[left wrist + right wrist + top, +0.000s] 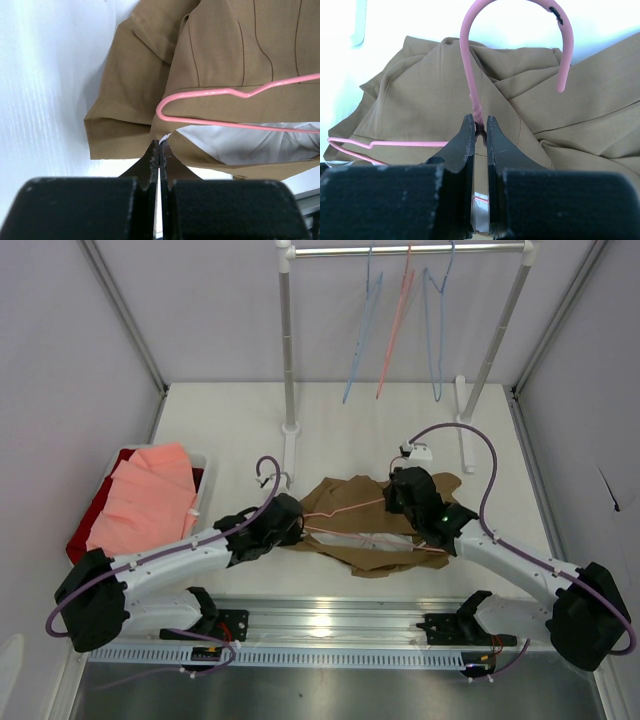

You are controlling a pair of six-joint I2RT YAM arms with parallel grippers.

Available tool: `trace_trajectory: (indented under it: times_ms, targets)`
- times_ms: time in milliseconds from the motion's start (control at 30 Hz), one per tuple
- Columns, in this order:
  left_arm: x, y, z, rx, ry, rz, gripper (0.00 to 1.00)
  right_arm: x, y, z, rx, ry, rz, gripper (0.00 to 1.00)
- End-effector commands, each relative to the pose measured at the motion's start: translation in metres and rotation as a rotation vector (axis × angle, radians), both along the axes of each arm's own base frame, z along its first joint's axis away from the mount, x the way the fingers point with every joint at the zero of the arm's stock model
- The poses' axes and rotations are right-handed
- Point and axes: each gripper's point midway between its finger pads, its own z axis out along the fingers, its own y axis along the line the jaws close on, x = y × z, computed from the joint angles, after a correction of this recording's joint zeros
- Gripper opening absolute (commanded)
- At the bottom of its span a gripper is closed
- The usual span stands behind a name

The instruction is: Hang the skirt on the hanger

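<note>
the skirt (375, 560) is tan-brown and creased, lying rumpled at the middle of the table (230, 430), just beyond the arm bases. thin dark seams run down its panels, and a white lining (250, 142) shows inside its open near edge

the hanger (352, 508) is thin and pale pink. it is held up over the skirt by the right gripper, with its left shoulder bend over the brown cloth and its lower bar crossing the lining. its hook arches past the cloth's far edge and has a dark mark near the tip

the left gripper (159, 150) has its fingers pressed together with no gap, pinching the skirt's near left edge right beside the lining. the right gripper (479, 125) is clamped on the hanger's neck just under the hook, over the skirt's right part

the table is white and matte, with a metal rail (320, 620) along its near edge. a white rack (288, 350) stands at the far side, and blue hangers (436, 390) hang from its bar. at the left a bin (200, 455) holds a folded pink garment (150, 495) on a red cloth (85, 530). plain pale grey walls (60, 360) close in the sides and back
</note>
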Motion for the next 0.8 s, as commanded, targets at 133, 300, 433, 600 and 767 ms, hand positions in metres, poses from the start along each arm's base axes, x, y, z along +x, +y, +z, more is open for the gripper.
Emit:
trace_trajectory:
  times_ms: [133,300,433,600,767]
  targets:
    - [0.011,-0.007,0.009,-0.044,0.014,0.035,0.00,0.001,-0.015,0.021,0.051,-0.069,-0.075,0.00]
    - [0.015,-0.006,0.008,-0.056,0.023,0.043,0.00,0.000,-0.018,0.024,0.067,-0.076,-0.078,0.00]
    - [0.018,-0.006,0.009,-0.066,0.024,0.048,0.00,-0.004,-0.014,0.020,0.066,-0.072,-0.058,0.00]
    - [0.021,-0.007,0.010,-0.068,0.022,0.047,0.00,-0.009,-0.011,0.012,0.061,-0.065,-0.041,0.00]
    - [0.022,-0.007,0.007,-0.064,0.029,0.048,0.00,-0.012,-0.011,0.007,0.067,-0.057,-0.035,0.00]
